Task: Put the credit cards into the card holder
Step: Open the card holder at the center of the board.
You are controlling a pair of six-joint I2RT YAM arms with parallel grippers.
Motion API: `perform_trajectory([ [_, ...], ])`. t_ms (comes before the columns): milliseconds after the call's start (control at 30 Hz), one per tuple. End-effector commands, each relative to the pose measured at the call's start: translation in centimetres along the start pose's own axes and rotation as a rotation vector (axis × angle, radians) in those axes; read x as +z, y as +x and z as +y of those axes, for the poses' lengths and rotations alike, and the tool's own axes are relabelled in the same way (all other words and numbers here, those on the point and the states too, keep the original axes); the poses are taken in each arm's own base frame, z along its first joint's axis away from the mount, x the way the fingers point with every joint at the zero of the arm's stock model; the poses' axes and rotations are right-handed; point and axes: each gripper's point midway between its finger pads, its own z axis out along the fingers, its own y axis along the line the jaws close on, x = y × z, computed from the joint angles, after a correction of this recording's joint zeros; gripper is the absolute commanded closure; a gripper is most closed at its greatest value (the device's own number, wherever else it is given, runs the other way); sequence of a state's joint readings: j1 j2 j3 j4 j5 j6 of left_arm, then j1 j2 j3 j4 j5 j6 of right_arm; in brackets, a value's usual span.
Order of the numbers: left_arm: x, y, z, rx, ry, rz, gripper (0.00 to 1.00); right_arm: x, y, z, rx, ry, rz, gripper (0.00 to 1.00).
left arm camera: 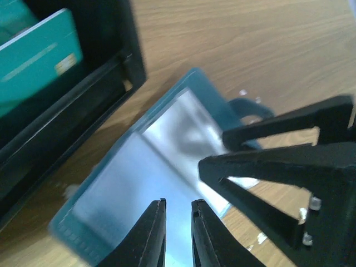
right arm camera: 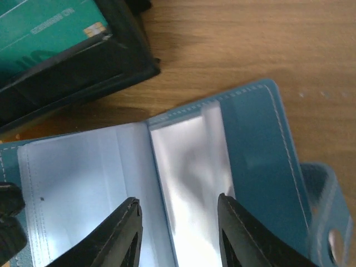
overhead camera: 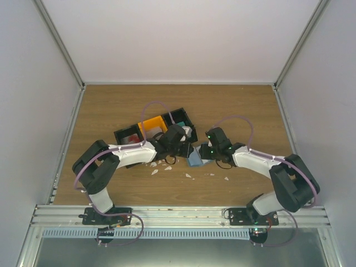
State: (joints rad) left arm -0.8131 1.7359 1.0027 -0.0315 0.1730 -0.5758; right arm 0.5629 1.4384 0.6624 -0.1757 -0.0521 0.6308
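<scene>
- On the wood-grain table [overhead camera: 233, 111], the card holder [right arm camera: 250, 139] lies open beside the black bin [right arm camera: 111, 61].
- The right gripper [right arm camera: 178, 200] hovers jaws spread over a clear sleeve, probably to part it.
- The left gripper [left arm camera: 178, 203] is nearly closed over the other page, moving above it; whether it pinches anything cannot be told.
- The credit cards [overhead camera: 132, 137] seem to be in the bin.

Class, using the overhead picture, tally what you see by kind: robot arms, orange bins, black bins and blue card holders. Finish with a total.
Robot arms: 2 (left arm, right arm)
Orange bin: 1
Black bins: 2 in view
Card holder: 1
Total: 6
</scene>
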Motion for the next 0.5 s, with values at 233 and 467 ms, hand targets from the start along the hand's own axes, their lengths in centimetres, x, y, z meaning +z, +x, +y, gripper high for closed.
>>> perform_trajectory([
  [233, -7.4, -2.9, 3.8, -0.037, -0.200, -0.175, 0.80, 2.2, 2.9, -0.4, -0.238, 0.218, 0.151, 0.38],
  [467, -10.3, -4.1, 6.2, -0.056, -0.232, -0.197, 0.74, 2.5, 5.1, -1.7, -0.249, 0.312, 0.224, 0.28],
])
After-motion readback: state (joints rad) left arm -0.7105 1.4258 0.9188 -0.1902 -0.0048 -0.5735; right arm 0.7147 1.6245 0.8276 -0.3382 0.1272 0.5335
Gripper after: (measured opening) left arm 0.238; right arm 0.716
